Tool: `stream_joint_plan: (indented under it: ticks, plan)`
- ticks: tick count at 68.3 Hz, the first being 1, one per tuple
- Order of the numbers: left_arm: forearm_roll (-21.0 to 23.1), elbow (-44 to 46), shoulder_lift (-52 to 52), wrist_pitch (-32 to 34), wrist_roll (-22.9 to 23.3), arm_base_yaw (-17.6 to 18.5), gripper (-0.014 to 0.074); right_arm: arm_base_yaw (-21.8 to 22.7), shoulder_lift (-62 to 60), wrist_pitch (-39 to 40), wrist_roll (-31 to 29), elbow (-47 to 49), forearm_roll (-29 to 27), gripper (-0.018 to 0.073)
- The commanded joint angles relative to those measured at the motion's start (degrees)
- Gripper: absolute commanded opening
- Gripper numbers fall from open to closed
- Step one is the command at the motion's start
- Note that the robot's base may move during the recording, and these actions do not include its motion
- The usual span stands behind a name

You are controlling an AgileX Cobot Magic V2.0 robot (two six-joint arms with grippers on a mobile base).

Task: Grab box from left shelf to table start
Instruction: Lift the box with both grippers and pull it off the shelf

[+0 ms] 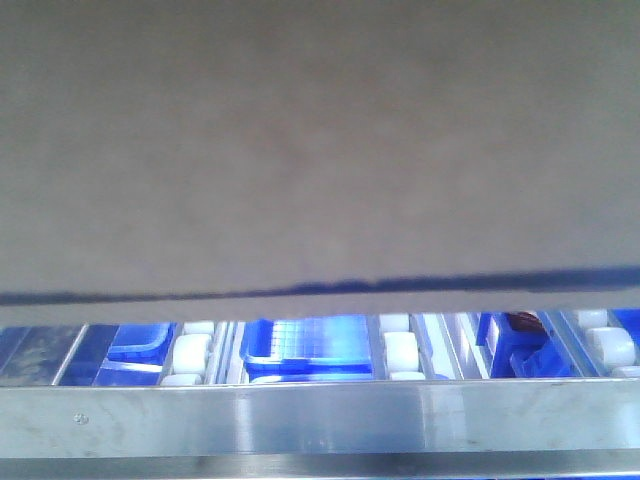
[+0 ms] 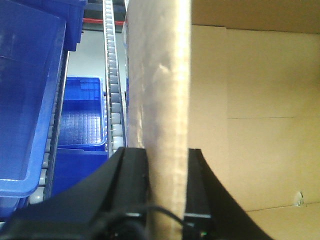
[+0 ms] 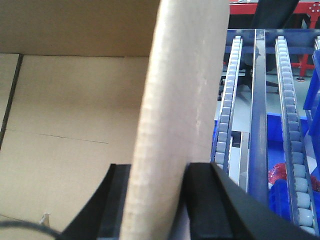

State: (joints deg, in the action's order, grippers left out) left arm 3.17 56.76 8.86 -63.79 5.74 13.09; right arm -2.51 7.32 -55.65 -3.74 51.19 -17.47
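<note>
The brown cardboard box [image 1: 300, 140] fills the upper part of the front view, its lower edge hanging above the left shelf's silver front rail [image 1: 320, 420]. My left gripper [image 2: 166, 160] is shut on the box's left wall [image 2: 160, 90], one finger outside, one inside the open box. My right gripper [image 3: 156, 175] is shut on the box's right wall [image 3: 185, 85] in the same way. The box's bare inside shows in both wrist views. The table is out of view.
White rollers [image 1: 400, 352] and metal dividers run back behind the rail. Blue plastic bins [image 1: 305, 345] sit on the level below. A large blue bin [image 2: 27, 95] stands left of the box. Roller tracks [image 3: 290, 125] and a red item [image 3: 279, 176] lie right of it.
</note>
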Motion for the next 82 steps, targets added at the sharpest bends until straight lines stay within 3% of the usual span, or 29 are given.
stream_joint_plan:
  ticks: [1, 82]
  plan:
    - [-1.50, 2.17, 0.51, 10.65, 0.60, 0.37, -0.0092, 0.21, 1.18, 9.93, -0.39, 1.61, 5.26, 0.0060]
    - [-1.38, 2.17, 0.51, 10.05, 0.60, 0.37, -0.0092, 0.21, 1.18, 9.22, -0.39, 1.61, 5.26, 0.0060]
